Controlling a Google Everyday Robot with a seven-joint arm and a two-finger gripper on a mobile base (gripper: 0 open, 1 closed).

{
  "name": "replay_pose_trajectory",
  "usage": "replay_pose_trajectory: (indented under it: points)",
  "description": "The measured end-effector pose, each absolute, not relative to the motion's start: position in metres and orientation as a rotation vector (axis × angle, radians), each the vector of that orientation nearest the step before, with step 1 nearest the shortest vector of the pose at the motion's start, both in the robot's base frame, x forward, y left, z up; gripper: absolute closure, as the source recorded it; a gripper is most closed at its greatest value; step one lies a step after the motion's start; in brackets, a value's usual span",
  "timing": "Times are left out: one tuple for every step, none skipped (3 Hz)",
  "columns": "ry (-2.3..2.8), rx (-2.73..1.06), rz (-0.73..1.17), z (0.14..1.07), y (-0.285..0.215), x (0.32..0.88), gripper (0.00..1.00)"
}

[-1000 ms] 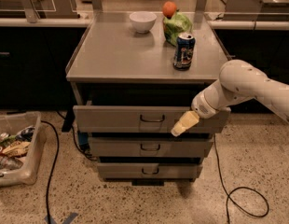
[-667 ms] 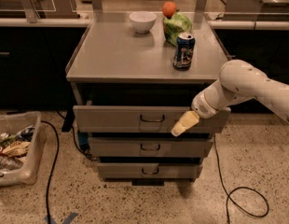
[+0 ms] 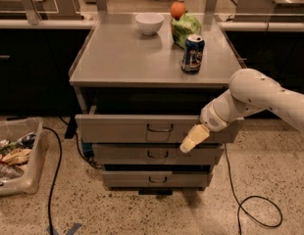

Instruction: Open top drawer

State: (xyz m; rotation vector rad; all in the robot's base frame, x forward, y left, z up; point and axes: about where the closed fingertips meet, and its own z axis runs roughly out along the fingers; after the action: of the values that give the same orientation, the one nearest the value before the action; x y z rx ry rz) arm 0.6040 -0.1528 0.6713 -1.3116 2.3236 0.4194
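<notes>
A speckled terrazzo floor (image 3: 142,214) runs under a grey metal table (image 3: 127,58) that stands in front of dark cabinet fronts (image 3: 29,77) topped by pale counters (image 3: 39,23). Black cables (image 3: 250,214) snake across the floor on both sides. A clear plastic bin (image 3: 32,177) of scraps sits at the left, with blue tape (image 3: 61,228) stuck down near it. The light is warm and dim. The gripper (image 3: 193,138) hangs in front of the table's right side.

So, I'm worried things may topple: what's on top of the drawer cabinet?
A white bowl, a blue can, a green bag and an orange behind it. The bag hides the orange's base. The claw hangs before the top drawer front, right of its handle.
</notes>
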Motion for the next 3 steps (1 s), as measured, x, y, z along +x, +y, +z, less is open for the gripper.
replay_pose_trajectory:
  points:
    - [2.306, -1.335, 0.491, 0.684, -0.16, 0.55, 0.0]
    - [2.306, -1.336, 0.491, 0.684, -0.159, 0.55, 0.0]
    - [2.236, -1.399, 0.471, 0.722, -0.141, 0.565, 0.0]
